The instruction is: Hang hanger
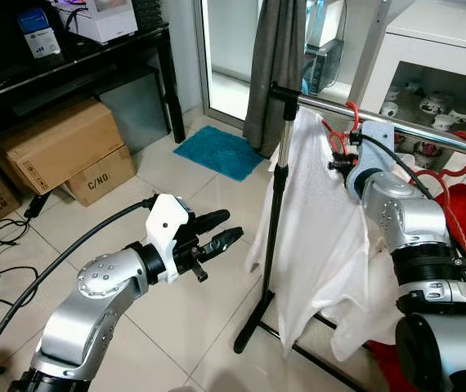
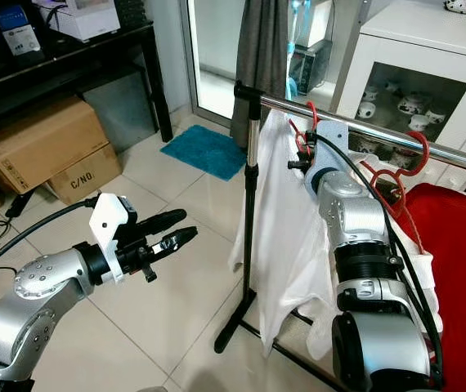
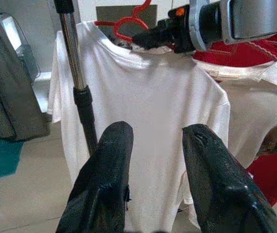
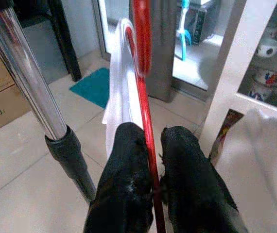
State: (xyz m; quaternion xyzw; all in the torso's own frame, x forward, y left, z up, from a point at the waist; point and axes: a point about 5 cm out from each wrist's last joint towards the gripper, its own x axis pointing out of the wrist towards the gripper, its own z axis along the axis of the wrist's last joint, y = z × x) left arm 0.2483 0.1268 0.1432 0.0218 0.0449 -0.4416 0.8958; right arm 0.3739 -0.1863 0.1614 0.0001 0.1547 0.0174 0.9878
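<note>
On my far left I have stacked cardboard boxes (image 1: 61,147) under a black shelf unit (image 1: 78,61), well apart from the work, and a teal mat (image 1: 221,153) on the tiled floor (image 1: 168,310) near the doorway. My left gripper (image 1: 217,233) hovers over the tiles, its fingers (image 3: 109,184) apart and holding nothing, aimed toward the white T-shirt (image 1: 315,229); I judge it is parked there to stay out of the way yet ready to steady the cloth. Next comes the rack's upright pole (image 1: 278,212) carrying the chrome rail (image 1: 413,129). The shirt hangs just beside that pole on the red hanger (image 4: 146,97), whose hook (image 1: 349,118) sits at the rail by the end of the bar. My right gripper (image 4: 150,160) is raised to the rail, fingers (image 4: 129,170) clamped on the hanger's thin red wire just below the hook, presumably so I can steer the hook over the bar. I cannot tell whether the hook already bears fully on the rail. Farther right another red hanger (image 1: 462,159) hooks the same rail, with a red garment (image 2: 454,269) below and a white cabinet (image 1: 437,73) behind.
</note>
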